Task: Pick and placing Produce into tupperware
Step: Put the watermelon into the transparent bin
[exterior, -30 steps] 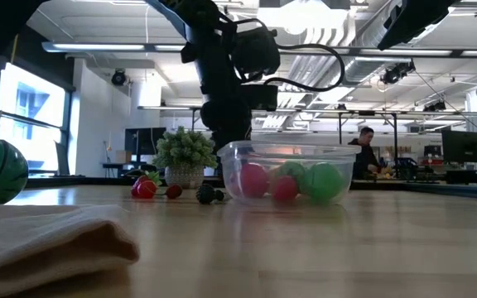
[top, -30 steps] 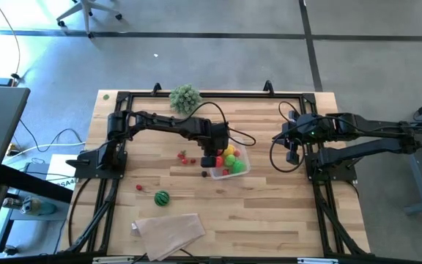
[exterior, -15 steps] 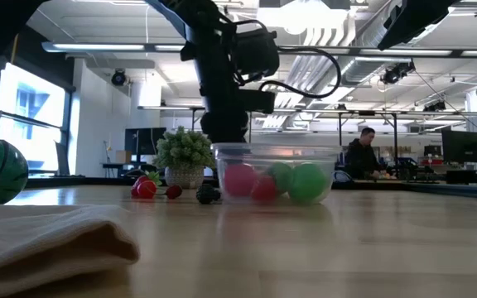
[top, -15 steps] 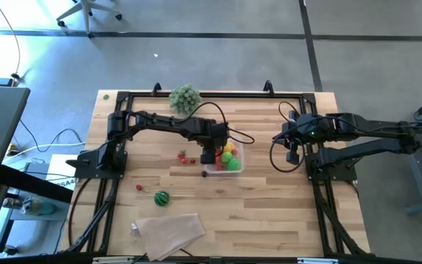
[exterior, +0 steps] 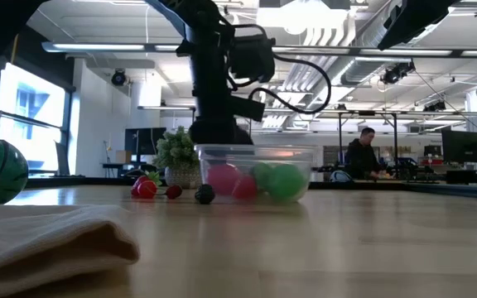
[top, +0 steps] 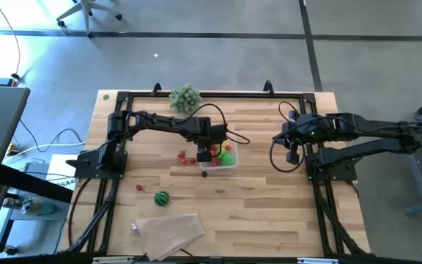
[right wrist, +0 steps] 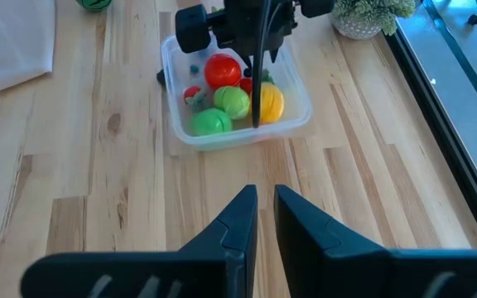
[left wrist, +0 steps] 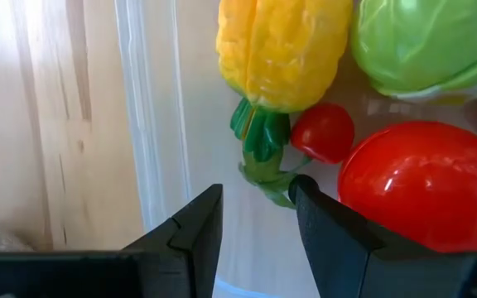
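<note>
Tupperware (top: 219, 157) near the middle of the desk (top: 269, 213), with the left gripper (top: 205, 151) over its left side.

From above we see only a tub of mixed colour, but the left wrist view lets us pick out a yellow corn (left wrist: 280, 50), a green cabbage (left wrist: 425, 41), a big red tomato (left wrist: 425, 186) and a small red cherry (left wrist: 324, 132) inside, with the fingers slightly parted over the inside of the tub. Our low view adds loose red berries (exterior: 146, 188) beside the tub. The watermelon (top: 162, 197) lies toward the front-left corner, near a beige cloth (top: 168, 231). The right gripper (top: 293, 150) waits by the right edge, fingers nearly together.
</note>
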